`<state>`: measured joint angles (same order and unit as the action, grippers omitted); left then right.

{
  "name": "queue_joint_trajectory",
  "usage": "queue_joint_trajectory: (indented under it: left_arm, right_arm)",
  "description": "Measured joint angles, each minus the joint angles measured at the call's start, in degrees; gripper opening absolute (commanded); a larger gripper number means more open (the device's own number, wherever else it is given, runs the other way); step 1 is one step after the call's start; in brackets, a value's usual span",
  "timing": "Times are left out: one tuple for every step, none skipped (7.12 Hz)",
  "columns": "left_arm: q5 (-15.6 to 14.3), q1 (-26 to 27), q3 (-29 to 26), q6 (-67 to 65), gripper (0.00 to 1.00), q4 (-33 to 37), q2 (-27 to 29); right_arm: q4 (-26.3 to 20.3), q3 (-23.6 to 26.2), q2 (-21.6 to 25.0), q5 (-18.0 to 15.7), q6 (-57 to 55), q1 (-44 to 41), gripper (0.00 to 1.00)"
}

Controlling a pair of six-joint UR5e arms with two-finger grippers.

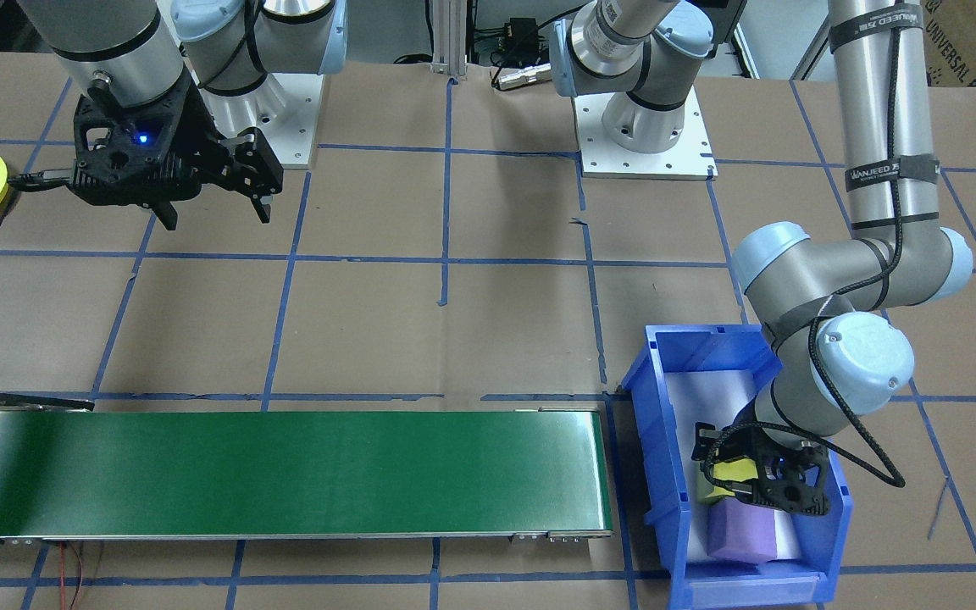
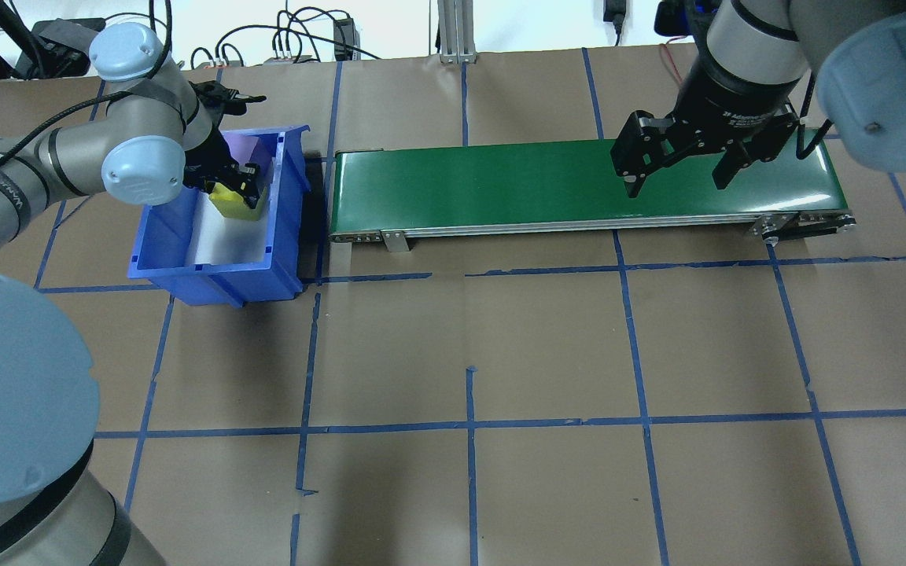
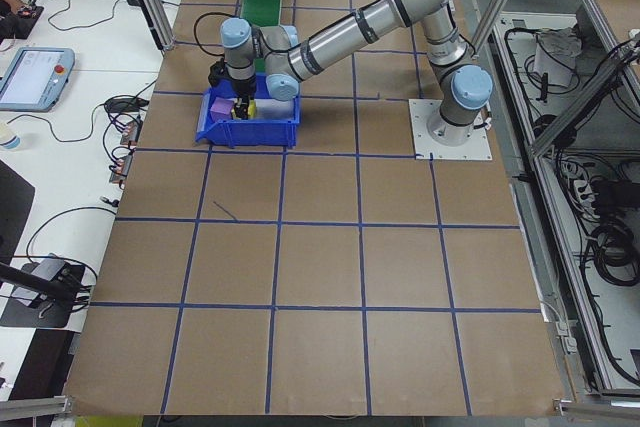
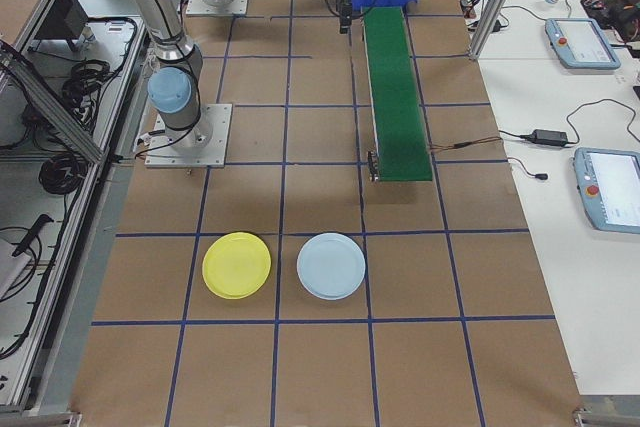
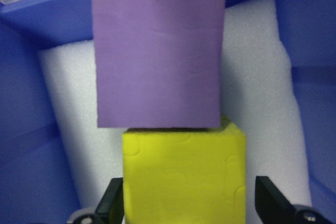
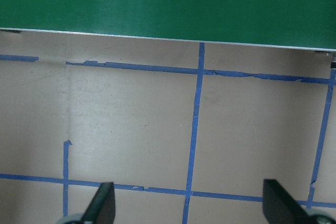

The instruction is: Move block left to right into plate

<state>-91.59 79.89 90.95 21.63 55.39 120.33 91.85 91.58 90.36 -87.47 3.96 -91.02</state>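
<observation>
The yellow block [image 5: 184,177] is sitting in the blue bin [image 1: 662,474], touching the purple block [image 5: 157,61], with the left gripper [image 5: 191,203] straddling it, fingers apparently not yet clamped. The right gripper [image 2: 677,173] is hanging spread wide above the bare table beside the green conveyor [image 2: 500,189]. The yellow plate [image 4: 236,265] is lying well apart, beside a pale blue plate [image 4: 331,266].

The yellow block [image 5: 184,174] is a foam cube sitting inside the blue bin [image 2: 185,271] at the table's left end, on the white foam liner [image 5: 68,108]. It's right up against a purple block [image 5: 157,61], touching it along one side, and the purple one sits toward the bin's far wall. The left gripper's [image 5: 197,205] fingers [image 5: 111,203] straddle the yellow cube, one close to its side, the other standing clear. The plate [image 4: 236,265] is round, bright yellow, shallow-rimmed, lying flat near the table's right end, just beside a pale blue plate [image 4: 331,266].
</observation>
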Motion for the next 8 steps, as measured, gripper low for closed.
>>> queue_joint_trajectory:
  left_arm:
    - [-0.31, 0.00, -0.77, -0.04, 0.53, 0.23, -1.59]
    - [-0.55, 0.01, -1.28, -0.42, 0.53, 1.05, -4.16]
    - [-0.52, 0.24, -1.49, -1.63, 0.53, 3.39, -7.18]
    - [-0.24, 1.22, -1.59, -4.72, 0.53, 6.40, -9.96]
    - [0.33, 3.56, -1.70, -9.80, 0.53, 8.01, -11.86]
    - [0.92, 6.74, -1.90, -14.50, 0.53, 8.34, -12.63]
    - [1.25, 10.26, -2.00, -17.40, 0.53, 8.40, -12.67]
    - [1.28, 13.64, -1.99, -18.61, 0.52, 8.34, -11.88]
  right_arm:
    - [0.00, 0.00, 0.00, 0.01, 0.00, 0.00, 1.00]
    - [0.00, 0.00, 0.00, 0.02, 0.00, 0.01, 1.00]
    - [0.00, 0.00, 0.00, 0.02, 0.00, 0.02, 1.00]
    - [0.00, 0.00, -0.01, 0.02, 0.00, 0.04, 1.00]
    - [0.00, 0.00, -0.01, 0.02, 0.00, 0.04, 1.00]
    - [0.00, 0.00, 0.00, 0.02, 0.00, 0.05, 1.00]
    - [0.00, 0.00, 0.00, 0.02, 0.00, 0.05, 1.00]
    - [0.00, 0.00, -0.01, 0.02, 0.00, 0.05, 1.00]
